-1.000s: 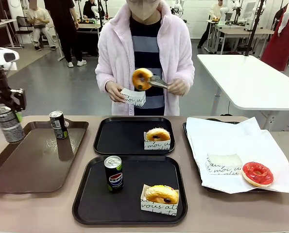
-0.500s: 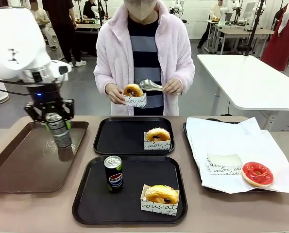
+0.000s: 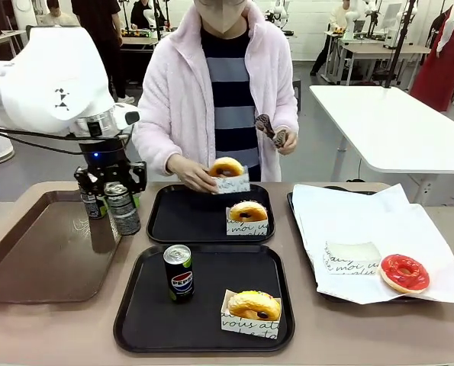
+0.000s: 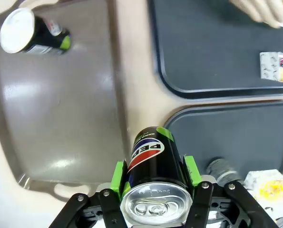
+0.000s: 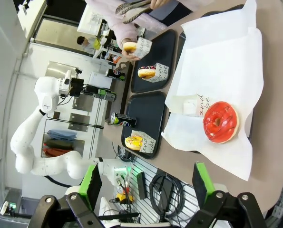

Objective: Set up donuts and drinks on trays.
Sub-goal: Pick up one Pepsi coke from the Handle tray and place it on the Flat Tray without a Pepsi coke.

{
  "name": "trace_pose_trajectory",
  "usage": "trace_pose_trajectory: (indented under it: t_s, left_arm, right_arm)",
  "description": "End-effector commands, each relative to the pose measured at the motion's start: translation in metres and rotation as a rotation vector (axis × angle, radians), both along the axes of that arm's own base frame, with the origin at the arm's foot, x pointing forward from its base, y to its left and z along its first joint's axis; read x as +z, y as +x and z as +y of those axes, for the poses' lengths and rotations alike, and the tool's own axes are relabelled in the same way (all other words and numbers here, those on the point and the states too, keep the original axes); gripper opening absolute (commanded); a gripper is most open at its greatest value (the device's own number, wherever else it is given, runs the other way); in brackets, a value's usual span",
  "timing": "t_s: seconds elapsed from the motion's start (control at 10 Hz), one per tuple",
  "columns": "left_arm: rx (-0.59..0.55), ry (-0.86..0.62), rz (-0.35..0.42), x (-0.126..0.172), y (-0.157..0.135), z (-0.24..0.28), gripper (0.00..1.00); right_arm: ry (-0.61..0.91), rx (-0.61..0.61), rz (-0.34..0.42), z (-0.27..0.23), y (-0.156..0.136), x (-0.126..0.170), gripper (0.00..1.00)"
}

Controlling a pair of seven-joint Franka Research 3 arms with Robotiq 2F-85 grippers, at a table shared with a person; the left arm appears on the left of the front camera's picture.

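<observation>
Can (image 3: 123, 207) pinched upright between pads of left gripper (image 3: 114, 185), hanging over right edge of brown tray (image 3: 28, 259), beside far black tray (image 3: 182, 221). Right gripper (image 5: 146, 185) spread wide, nothing between. Near black tray (image 3: 211, 324): Pepsi can (image 3: 178, 272) by left edge, sleeved donut (image 3: 253, 305) at near right corner

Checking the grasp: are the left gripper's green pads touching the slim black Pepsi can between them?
Touching. Left wrist view shows the left gripper's pads pressed against both sides of the black Pepsi can.
</observation>
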State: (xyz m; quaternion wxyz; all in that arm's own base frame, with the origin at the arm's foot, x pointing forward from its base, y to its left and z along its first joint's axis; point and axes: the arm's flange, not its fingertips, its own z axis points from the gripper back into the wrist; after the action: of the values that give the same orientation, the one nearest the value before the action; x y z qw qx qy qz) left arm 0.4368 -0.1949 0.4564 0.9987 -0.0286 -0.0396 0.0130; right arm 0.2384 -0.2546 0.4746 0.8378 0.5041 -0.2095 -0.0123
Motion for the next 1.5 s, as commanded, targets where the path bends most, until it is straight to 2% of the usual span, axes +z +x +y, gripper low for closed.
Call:
trace_pose_trajectory:
  t_s: [0.0, 0.2, 0.5, 0.6, 1.1, 1.2, 1.4]
  left_arm:
    - [-0.057, 0.105, 0.043, 0.026, -0.026, 0.060, 0.40]
    - [-0.138, 0.106, 0.029, 0.034, -0.059, 0.090, 0.40]
    - [-0.086, 0.111, 0.011, 0.034, -0.059, 0.091, 0.40]
    - [-0.115, 0.099, 0.041, 0.036, -0.062, 0.094, 0.40]
    - [-0.115, 0.099, 0.041, 0.036, -0.062, 0.094, 0.40]
    - [-0.113, 0.100, 0.043, 0.034, -0.062, 0.093, 0.58]
    - [-0.285, 0.055, 0.068, 0.036, -0.040, 0.056, 0.58]
  right_arm:
    - [0.019, 0.000, -0.028, -0.001, 0.001, 0.001, 1.00]
    - [0.019, 0.000, -0.028, -0.001, 0.001, 0.001, 1.00]
    - [0.019, 0.000, -0.028, -0.001, 0.001, 0.001, 1.00]
    - [0.019, 0.000, -0.028, -0.001, 0.001, 0.001, 1.00]
    - [0.019, 0.000, -0.028, -0.001, 0.001, 0.001, 1.00]
    - [0.019, 0.000, -0.028, -0.001, 0.001, 0.001, 1.00]
    - [0.019, 0.000, -0.028, -0.001, 0.001, 0.001, 1.00]
